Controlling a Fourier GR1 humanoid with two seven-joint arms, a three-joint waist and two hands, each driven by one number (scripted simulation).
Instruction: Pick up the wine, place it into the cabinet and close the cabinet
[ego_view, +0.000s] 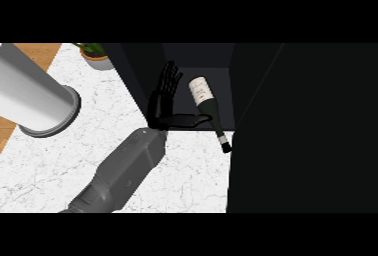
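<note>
The dark wine bottle (207, 106) with a pale label is inside the black cabinet (199, 57). Its body points toward the back and its thin neck reaches out over the shelf's front edge. My left hand (162, 100) is just left of the bottle, inside the cabinet opening. Its fingers are straight and point to the back, and the thumb stretches right and touches the bottle's shoulder. The hand is open and not curled round the bottle. The cabinet door (303, 125) stands open as a wide black panel at the right. My right hand does not show.
A tall grey-white cylinder (33, 95) with a flanged base stands at the left on the white marble counter (184, 175). A small potted plant (94, 54) sits at the back left. The cabinet's dark side wall (129, 70) runs close beside my hand.
</note>
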